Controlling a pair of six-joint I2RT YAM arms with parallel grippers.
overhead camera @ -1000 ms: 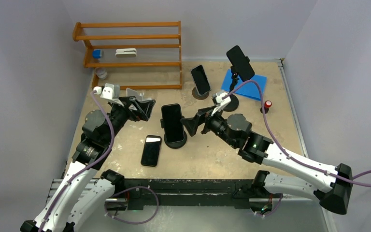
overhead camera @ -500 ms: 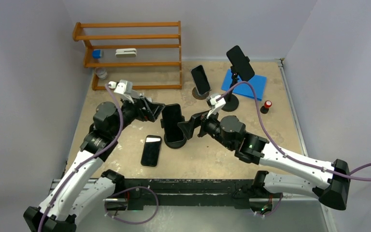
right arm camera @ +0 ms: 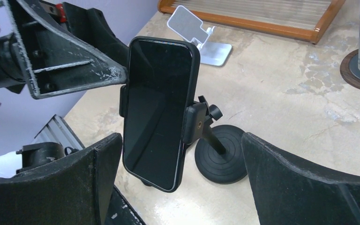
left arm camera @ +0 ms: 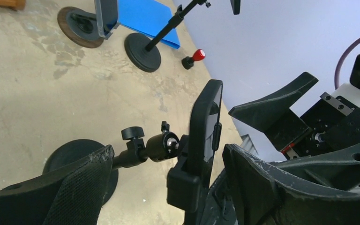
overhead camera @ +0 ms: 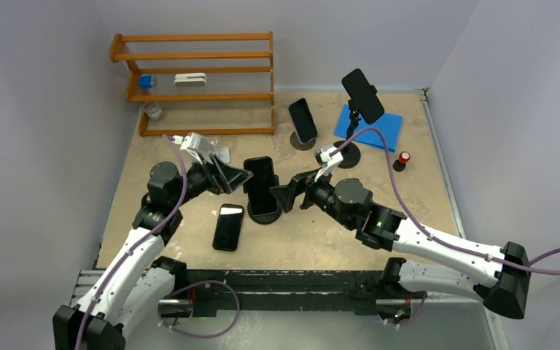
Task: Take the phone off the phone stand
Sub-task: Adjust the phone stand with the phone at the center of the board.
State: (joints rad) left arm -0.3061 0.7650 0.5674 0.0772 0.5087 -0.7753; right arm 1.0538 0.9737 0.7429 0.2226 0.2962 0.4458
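A black phone (overhead camera: 261,184) stands clamped in a black phone stand (overhead camera: 266,214) with a round base near the table's middle. It shows edge-on in the left wrist view (left arm camera: 205,136) and face-on in the right wrist view (right arm camera: 158,110). My left gripper (overhead camera: 237,177) is open, its fingers straddling the phone's left edge without touching. My right gripper (overhead camera: 281,195) is open, close to the phone's right side. In the right wrist view the stand's base (right arm camera: 222,154) sits between my fingers.
A second black phone (overhead camera: 228,227) lies flat in front of the stand. Two more phones on stands (overhead camera: 303,121) (overhead camera: 362,95), a blue pad (overhead camera: 372,125) and a red-capped item (overhead camera: 404,157) are behind. A wooden rack (overhead camera: 197,80) and a small white stand (overhead camera: 217,154) are at back left.
My left gripper has moved right and now brackets the phone's left edge. My right gripper has barely moved, still close to the phone's right side. The phone stays in the stand.
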